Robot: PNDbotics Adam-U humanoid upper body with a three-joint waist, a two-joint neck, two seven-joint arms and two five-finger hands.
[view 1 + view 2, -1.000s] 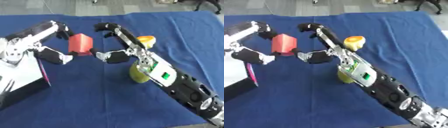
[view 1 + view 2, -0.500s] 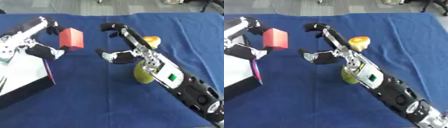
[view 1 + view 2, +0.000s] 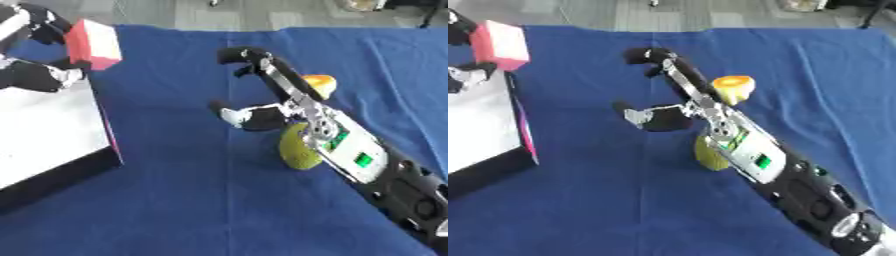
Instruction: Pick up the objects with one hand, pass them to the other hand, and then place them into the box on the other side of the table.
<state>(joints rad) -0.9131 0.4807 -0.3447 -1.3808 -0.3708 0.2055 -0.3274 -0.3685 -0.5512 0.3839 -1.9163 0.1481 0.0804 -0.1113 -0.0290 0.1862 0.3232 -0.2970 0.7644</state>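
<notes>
Robot hands worked above a blue-covered counter (image 3: 192, 200). At ten o'clock, the left hand (image 3: 35, 75) held a red block (image 3: 92, 44) pinched between its fingers (image 3: 39, 22) above and its thumb below, the block raised just over the far corner of a white box (image 3: 44, 130) with a black wall and a pink edge. Toward the centre, the right hand (image 3: 254, 107) hung empty, its fingers spread wide and only lightly bent, its arm running down to five o'clock. Partly hidden behind that arm, a yellow-green fruit (image 3: 297, 147) sat on the cloth, and an orange-topped yellow object (image 3: 732, 87) lay just beyond it at one o'clock.
</notes>
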